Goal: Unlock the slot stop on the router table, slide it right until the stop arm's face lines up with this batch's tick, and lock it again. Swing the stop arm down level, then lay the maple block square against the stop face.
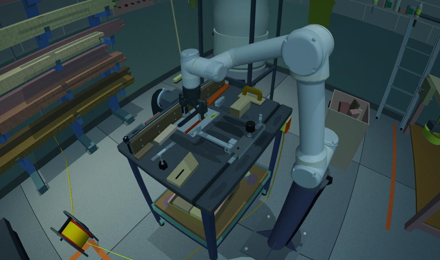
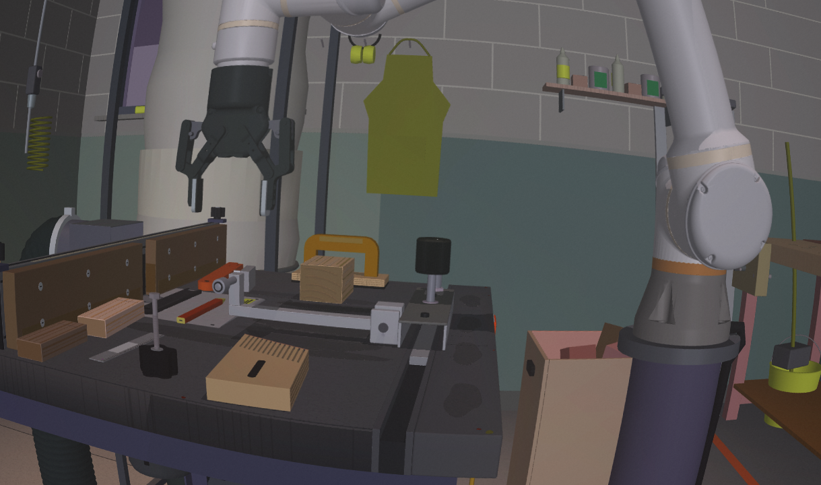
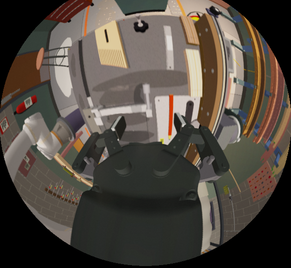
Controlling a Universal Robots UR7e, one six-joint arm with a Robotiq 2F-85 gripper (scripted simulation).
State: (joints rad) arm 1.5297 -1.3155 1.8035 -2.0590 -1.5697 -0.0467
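On the dark router table, the slot stop [image 1: 236, 149] sits on the slot near the right edge. Its black knob [image 1: 250, 125] [image 2: 432, 256] stands upright beside it. The grey stop arm [image 1: 211, 137] [image 2: 304, 313] lies level across the table toward the fence. The maple block [image 1: 240, 106] [image 2: 326, 279] rests at the far side, in front of an orange-handled push pad [image 1: 252, 94]. It stands apart from the arm. My gripper [image 1: 192, 111] [image 2: 231, 202] [image 3: 148, 125] hangs open and empty above the white insert plate by the fence.
A cardboard box [image 1: 347, 124] of offcuts stands right of the table. A brown fence [image 2: 109, 274] runs along the table's left side. Two wood pieces [image 2: 78, 329] lie against it. A slotted featherboard [image 1: 182, 169] and a small black knob [image 1: 163, 165] lie at the front.
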